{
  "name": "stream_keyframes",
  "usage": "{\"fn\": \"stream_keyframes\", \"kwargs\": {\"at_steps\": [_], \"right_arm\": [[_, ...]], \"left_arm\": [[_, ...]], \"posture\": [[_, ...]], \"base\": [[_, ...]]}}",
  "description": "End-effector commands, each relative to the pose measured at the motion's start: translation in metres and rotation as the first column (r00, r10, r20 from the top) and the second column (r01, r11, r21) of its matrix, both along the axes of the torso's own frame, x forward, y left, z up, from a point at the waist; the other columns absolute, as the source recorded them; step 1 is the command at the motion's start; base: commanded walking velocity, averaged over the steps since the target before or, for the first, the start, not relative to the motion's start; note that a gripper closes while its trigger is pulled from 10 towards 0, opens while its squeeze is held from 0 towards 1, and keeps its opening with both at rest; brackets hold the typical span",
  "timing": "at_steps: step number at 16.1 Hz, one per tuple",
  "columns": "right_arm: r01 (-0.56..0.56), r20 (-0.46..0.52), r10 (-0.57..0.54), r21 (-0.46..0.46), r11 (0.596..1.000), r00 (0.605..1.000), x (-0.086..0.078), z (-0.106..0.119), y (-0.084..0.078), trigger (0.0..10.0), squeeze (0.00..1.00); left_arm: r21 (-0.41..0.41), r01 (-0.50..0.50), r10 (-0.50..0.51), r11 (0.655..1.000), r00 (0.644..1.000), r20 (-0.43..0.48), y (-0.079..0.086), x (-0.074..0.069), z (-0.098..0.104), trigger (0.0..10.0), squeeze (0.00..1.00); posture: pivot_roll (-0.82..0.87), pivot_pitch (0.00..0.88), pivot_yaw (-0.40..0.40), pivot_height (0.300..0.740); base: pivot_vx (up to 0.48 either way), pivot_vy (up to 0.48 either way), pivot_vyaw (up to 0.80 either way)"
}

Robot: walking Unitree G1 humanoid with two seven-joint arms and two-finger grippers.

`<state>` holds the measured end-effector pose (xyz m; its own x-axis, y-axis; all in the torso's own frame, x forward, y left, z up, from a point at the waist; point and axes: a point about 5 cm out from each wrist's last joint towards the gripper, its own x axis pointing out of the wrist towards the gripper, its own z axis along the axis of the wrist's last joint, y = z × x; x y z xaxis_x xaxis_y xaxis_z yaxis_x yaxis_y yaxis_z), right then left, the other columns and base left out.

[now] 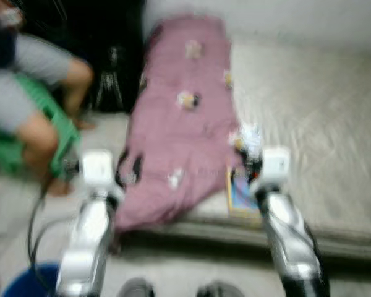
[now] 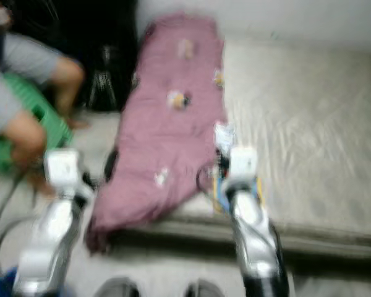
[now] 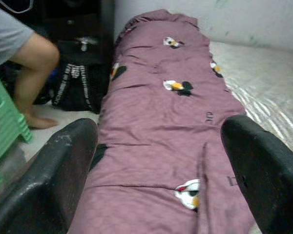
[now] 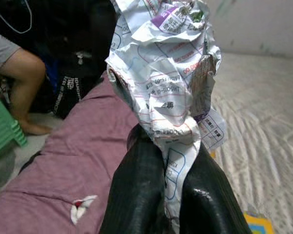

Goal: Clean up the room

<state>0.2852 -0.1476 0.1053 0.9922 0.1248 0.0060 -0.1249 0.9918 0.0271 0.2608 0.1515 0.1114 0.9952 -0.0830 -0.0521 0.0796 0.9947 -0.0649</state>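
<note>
While clamped between the right gripper fingers, crumpled printed paper above the mauve blanket.

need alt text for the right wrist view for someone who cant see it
The right gripper pinches a crumpled printed paper wrapper between its two black fingers, held above a mauve blanket on a pale mattress. Beside the bed, a seated person's bare leg shows next to a green stool and a black bag.

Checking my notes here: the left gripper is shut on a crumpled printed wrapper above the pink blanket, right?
Not the left. The right wrist view shows the right gripper shut on the crumpled printed wrapper above the pink blanket; the left gripper is open.
</note>
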Motion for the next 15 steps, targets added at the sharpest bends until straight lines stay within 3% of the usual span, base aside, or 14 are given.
{"fn": "stream_keyframes", "kwargs": {"at_steps": [1, 15], "right_arm": [[-0.027, 0.032, 0.027, 0.001, 1.000, 0.999, 0.0014, 0.0072, 0.0086, 10.0, 0.00], [-0.057, 0.041, 0.057, -0.017, 0.998, 0.998, -0.0026, 0.0067, 0.0113, 10.0, 0.00]], "left_arm": [[0.004, -0.019, 0.019, 1.000, 1.000, 0.007, 0.0067, -0.0003, 0.0015, 10.0, 0.00], [0.045, -0.022, 0.022, 0.999, 1.000, -0.016, 0.0135, -0.0048, -0.0050, 10.0, 0.00]], "posture": [[-0.01, 0.092, -0.041, 0.740], [-0.02, 0.079, -0.039, 0.740]], "base": [[0.000, 0.000, 0.80], [0.000, 0.000, 0.80]]}}
